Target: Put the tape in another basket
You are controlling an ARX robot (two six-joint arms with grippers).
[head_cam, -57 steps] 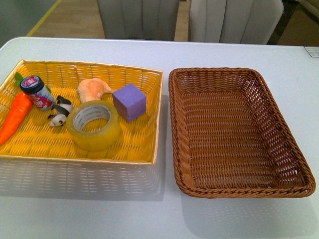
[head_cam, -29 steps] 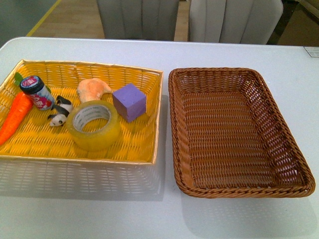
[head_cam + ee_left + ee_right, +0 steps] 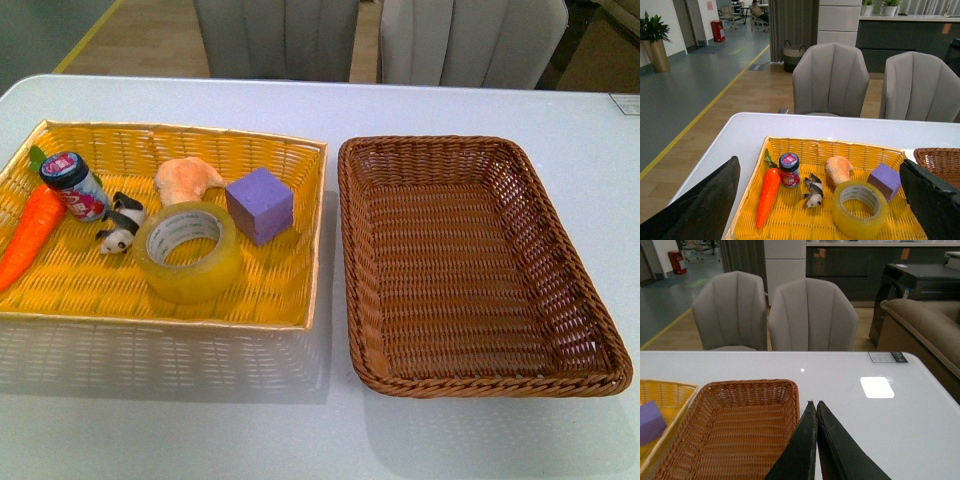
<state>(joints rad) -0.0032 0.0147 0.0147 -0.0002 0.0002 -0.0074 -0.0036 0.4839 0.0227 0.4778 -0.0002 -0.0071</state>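
1. Tape (image 3: 190, 250) lies flat in the yellow basket (image 3: 272, 288), just beside the purple block (image 3: 260, 205), possibly touching.
2. Brown basket (image 3: 450, 280) sits alongside on the desk (image 3: 480, 100).
3. Left gripper (image 3: 818, 165): jaws spread wide.
4. Right gripper (image 3: 814, 407): jaws pressed together, gripping nothing.

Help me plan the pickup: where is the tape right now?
In the front view the tape lies flat in the yellow basket, left of the brown basket, between the panda figurine and the purple cube.
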